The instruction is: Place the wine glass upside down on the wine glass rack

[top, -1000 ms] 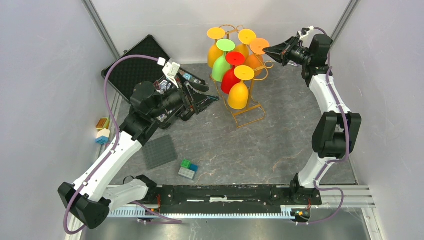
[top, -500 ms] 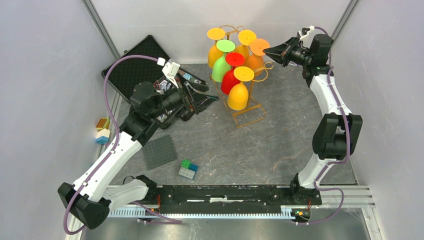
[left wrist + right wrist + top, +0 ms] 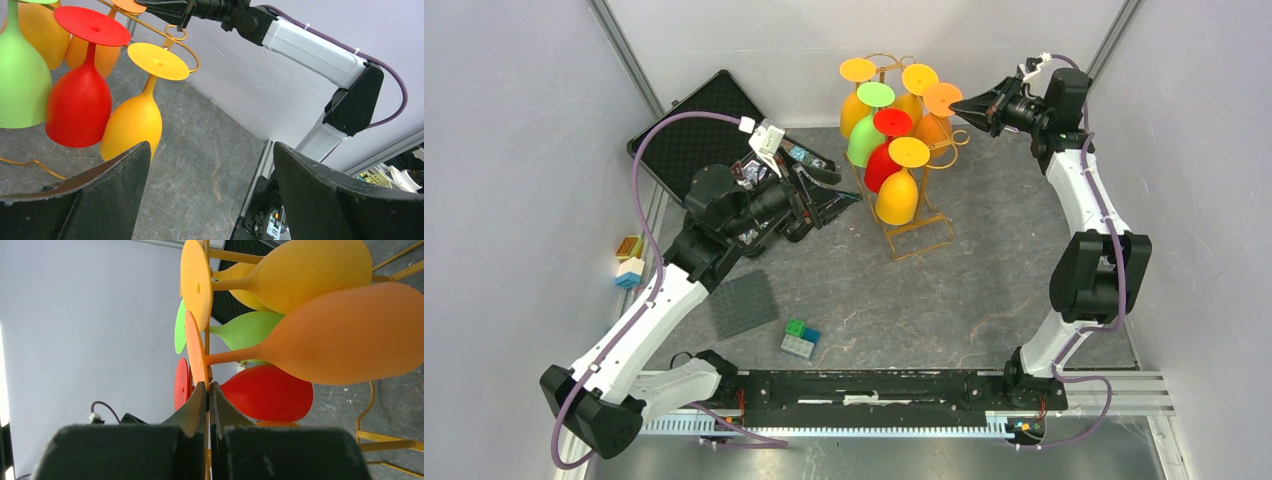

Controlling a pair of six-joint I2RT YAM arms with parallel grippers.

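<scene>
- While my right gripper is pinched closed, its tips sit at the foot of the orange wine glass.
- It hangs upside down on the wine glass rack.
- My left gripper gapes wide, holding nothing.
- Grey marbled bench, pale walls.

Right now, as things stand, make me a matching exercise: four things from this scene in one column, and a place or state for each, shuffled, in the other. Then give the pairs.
Things:
1. left gripper
2. right gripper
3. red glass
4. black case

Places or states:
a. hangs upside down on the gold rack
b. jaws shut, tips by the foot of the orange glass
c. lies at the far left corner of the table
d. jaws wide open

Pairs: 1-d, 2-b, 3-a, 4-c
</scene>
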